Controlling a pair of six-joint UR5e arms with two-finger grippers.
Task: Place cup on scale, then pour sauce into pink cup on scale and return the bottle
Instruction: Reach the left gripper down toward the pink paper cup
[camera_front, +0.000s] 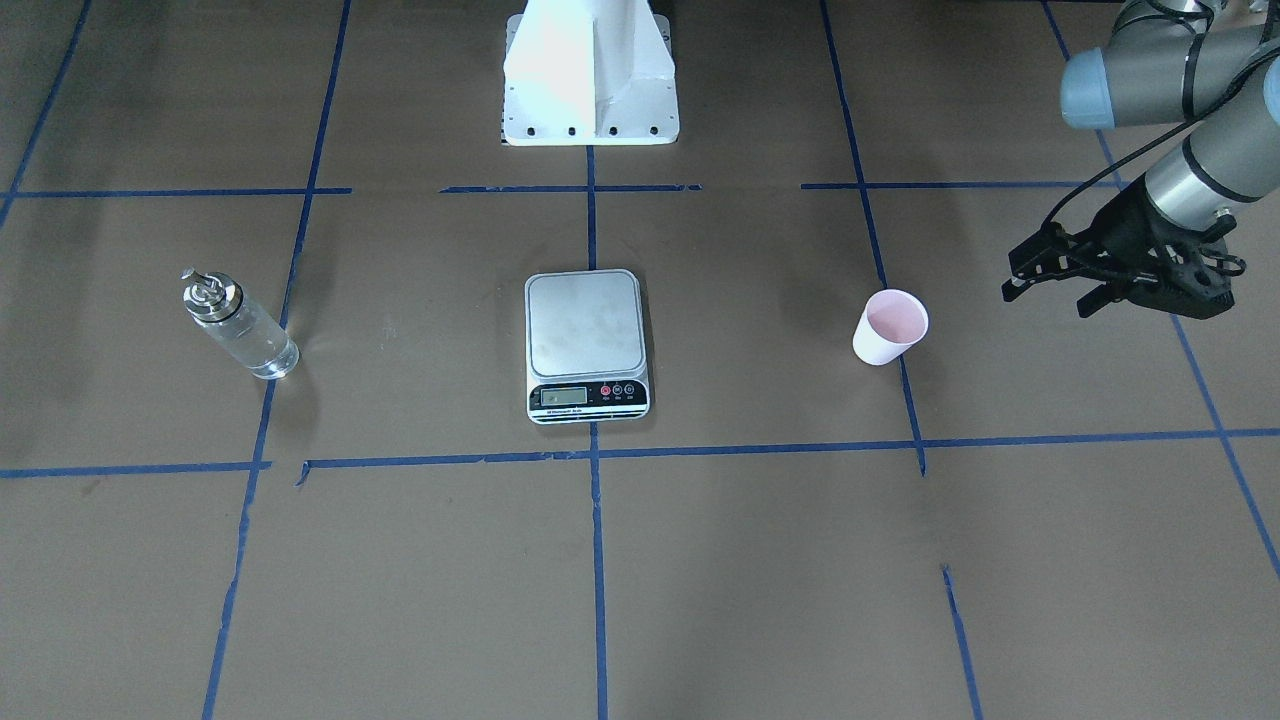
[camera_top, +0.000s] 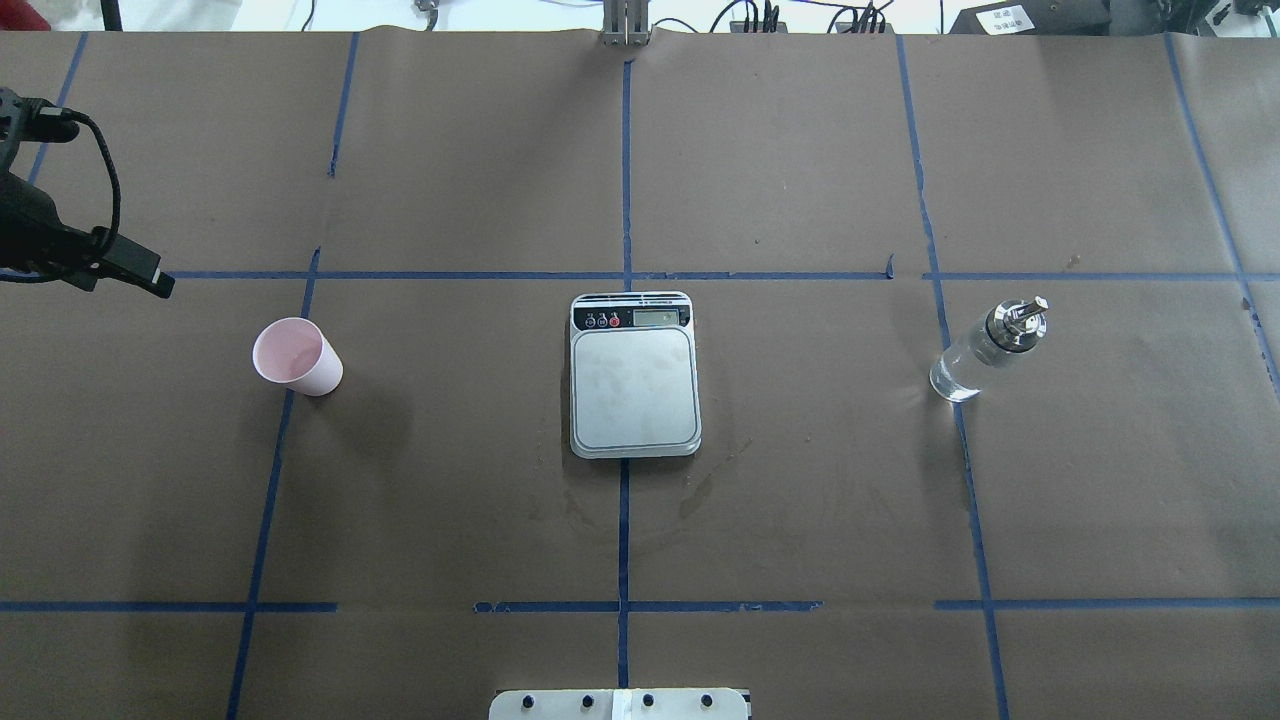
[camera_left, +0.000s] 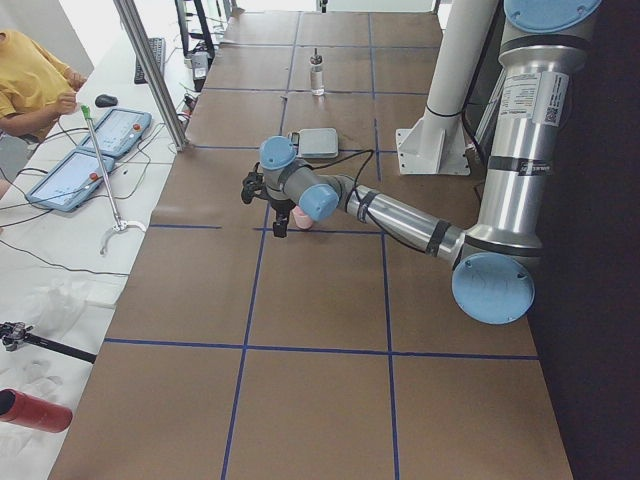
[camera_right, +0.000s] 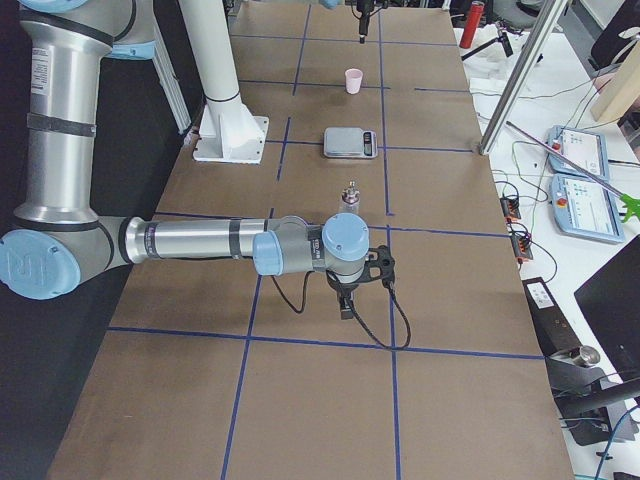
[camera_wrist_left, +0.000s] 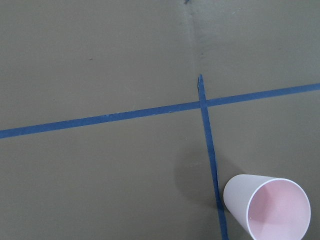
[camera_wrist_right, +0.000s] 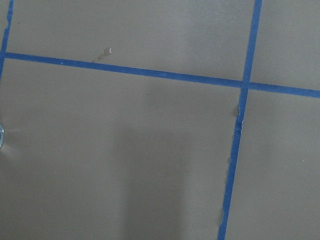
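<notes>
The pale pink cup (camera_front: 888, 327) stands upright and empty on the brown table, apart from the scale; it also shows in the overhead view (camera_top: 296, 356) and the left wrist view (camera_wrist_left: 267, 207). The scale (camera_front: 586, 345) lies at the table's middle with its steel plate bare. The clear glass bottle (camera_front: 238, 325) with its silver cap stands upright on the robot's right side (camera_top: 985, 350). My left gripper (camera_front: 1045, 290) hovers open and empty beside the cup, on its outer side. My right gripper (camera_right: 345, 300) shows only in the exterior right view, near the bottle (camera_right: 351, 198); it is open.
The robot's white base (camera_front: 590, 80) stands behind the scale. Blue tape lines (camera_top: 625, 520) grid the table. Past the table's far edge are a metal post (camera_left: 150, 70), control tablets (camera_left: 110, 130) and a person in yellow (camera_left: 30, 75).
</notes>
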